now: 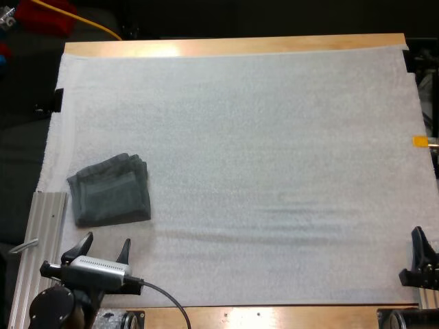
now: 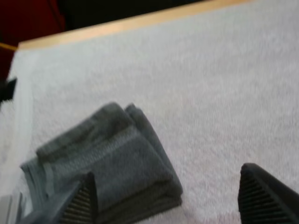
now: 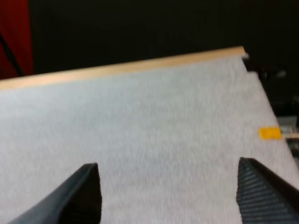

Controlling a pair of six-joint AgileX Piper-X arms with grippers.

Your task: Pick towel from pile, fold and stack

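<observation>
A robotics lab workcell: a wooden bench [image 1: 233, 45] under a white fabric mat [image 1: 274, 171], an aluminium rail [image 1: 44, 233] along the mat's left side, and a left arm [image 1: 89, 271] and a right arm [image 1: 422, 271] at the mat's near edge.

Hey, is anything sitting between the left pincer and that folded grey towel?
Nothing visible does. The left pincer hangs open just on the near side of the folded towel, with only a bare strip of white mat between them.

Your left gripper [image 1: 105, 245] is hovering well above the table at your near left, fingers standing wide apart (tips pointing forward). Your right gripper [image 3: 170, 189] is sitting at the near right, fingers likewise spread.
</observation>
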